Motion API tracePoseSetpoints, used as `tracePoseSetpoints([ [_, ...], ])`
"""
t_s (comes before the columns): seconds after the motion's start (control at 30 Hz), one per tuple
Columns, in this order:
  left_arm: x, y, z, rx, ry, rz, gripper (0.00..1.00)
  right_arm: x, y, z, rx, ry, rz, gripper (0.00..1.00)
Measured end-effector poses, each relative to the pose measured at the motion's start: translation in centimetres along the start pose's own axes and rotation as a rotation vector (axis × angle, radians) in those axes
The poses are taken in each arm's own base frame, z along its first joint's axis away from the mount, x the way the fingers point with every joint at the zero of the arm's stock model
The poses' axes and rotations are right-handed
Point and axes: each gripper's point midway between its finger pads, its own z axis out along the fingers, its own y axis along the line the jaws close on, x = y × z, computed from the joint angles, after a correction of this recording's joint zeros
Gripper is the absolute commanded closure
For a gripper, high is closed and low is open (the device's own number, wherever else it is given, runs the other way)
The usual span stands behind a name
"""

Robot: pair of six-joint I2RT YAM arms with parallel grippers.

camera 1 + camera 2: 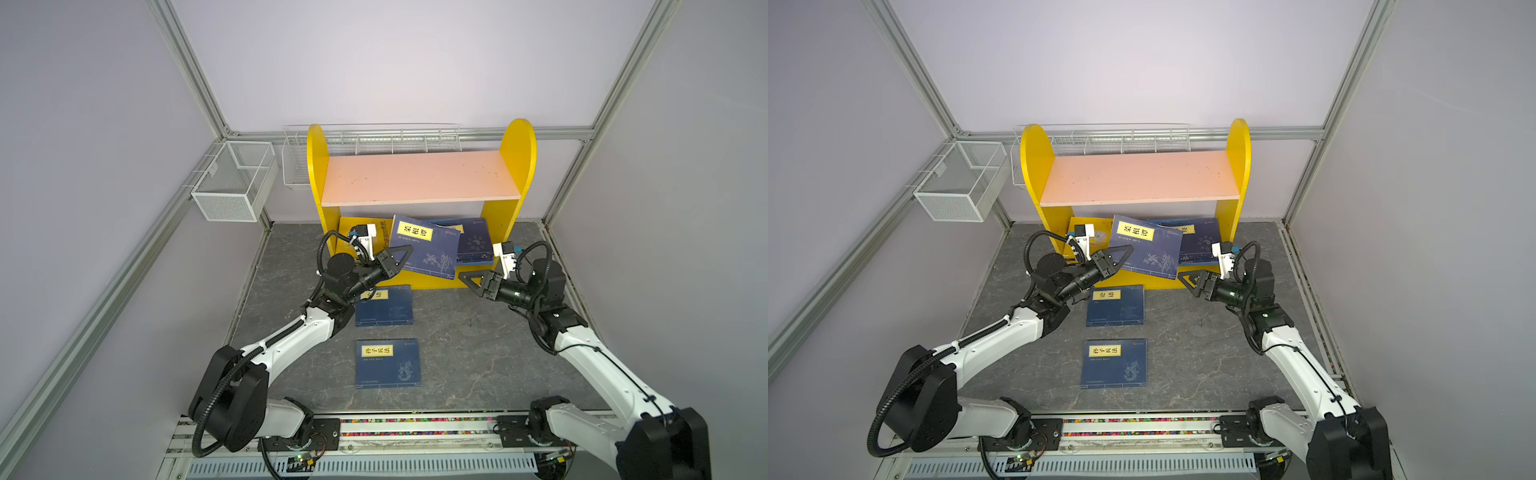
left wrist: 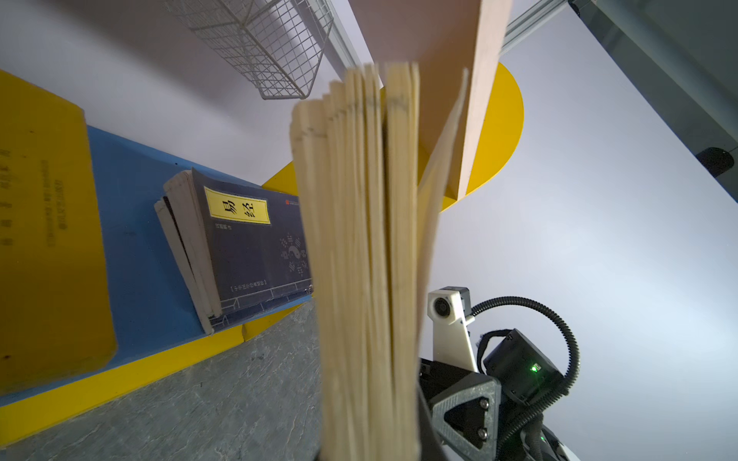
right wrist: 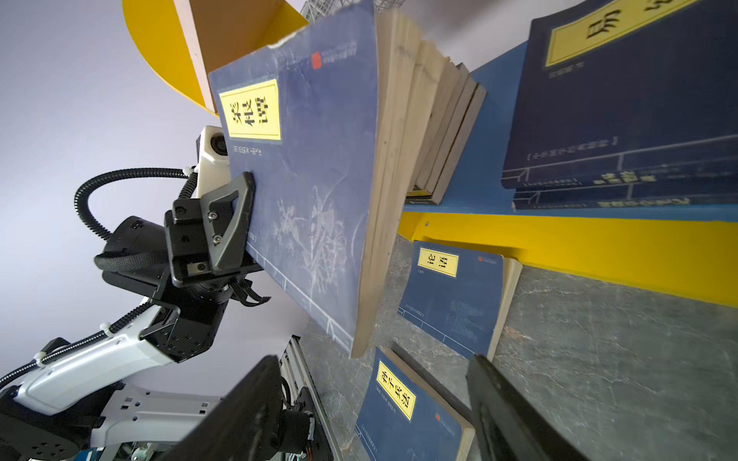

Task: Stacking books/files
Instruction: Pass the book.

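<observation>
Navy book [image 1: 428, 249] clamped by left hand [image 1: 401, 254]; right hand [image 1: 467, 279] apparently empty.

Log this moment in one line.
left hand: shut on tilted navy book | right hand: open, empty | blue shelf: book stack | tabletop: two navy books flat

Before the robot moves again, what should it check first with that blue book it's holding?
1. Left gripper shut on the tilted navy Caigentan book: ok.
2. Right gripper open, not gripping it: ok.
3. Its pages closed: not ok, they fan apart.
4. It clears the pink upper shelf: cannot tell.
5. Yijing book lies flat on the blue lower shelf: ok.
6. Lunyu book and Sunzi Bingfa book shelved: not ok, both on the table.
</observation>
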Motion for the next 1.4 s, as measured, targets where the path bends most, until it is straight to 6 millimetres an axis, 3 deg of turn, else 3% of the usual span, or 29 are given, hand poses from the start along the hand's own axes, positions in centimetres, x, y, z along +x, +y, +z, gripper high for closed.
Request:
tracePoseSetpoints([
  [0.3,-0.2,-0.8,0.1,0.031,-0.015,-0.003,1.00,-0.8,1.6,3.4,-0.125,0.002,0.017,0.53],
  [0.53,-0.2,-0.3,0.1,0.025,-0.033,-0.013,1.00,-2.7,2.7,4.1,-0.236,-0.080,0.061,0.86],
  [0.57,-0.3,-0.2,0.1,0.020,-0.037,-0.019,0.98,-2.9,2.8,4.1,-0.246,-0.086,0.061,0.88],
  [0.6,-0.3,0.0,0.1,0.015,-0.040,-0.024,0.89,-3.0,3.1,4.0,-0.260,-0.091,0.057,0.90],
  [0.73,0.1,0.7,-0.2,-0.029,-0.019,-0.012,0.42,-3.1,3.5,4.0,-0.264,-0.076,0.050,0.94],
  [0.87,0.7,1.3,-0.9,-0.116,0.044,0.003,0.29,-3.3,3.9,3.8,-0.207,-0.007,0.009,0.94],
  [1.03,-2.8,0.8,-2.4,-0.167,0.061,0.034,0.26,-4.8,5.0,1.5,-0.170,0.053,-0.077,0.94],
  [1.13,-3.9,1.3,-3.4,-0.201,0.087,0.044,0.26,-4.5,4.2,0.2,-0.156,0.087,-0.067,0.94],
  [1.27,-2.2,2.0,-4.0,-0.216,0.181,0.033,0.27,-3.5,3.3,-0.5,-0.149,0.138,-0.024,0.94],
  [1.4,-0.5,2.1,-4.0,-0.186,0.267,0.013,0.41,-2.7,3.4,-0.8,-0.163,0.180,-0.007,0.94],
])
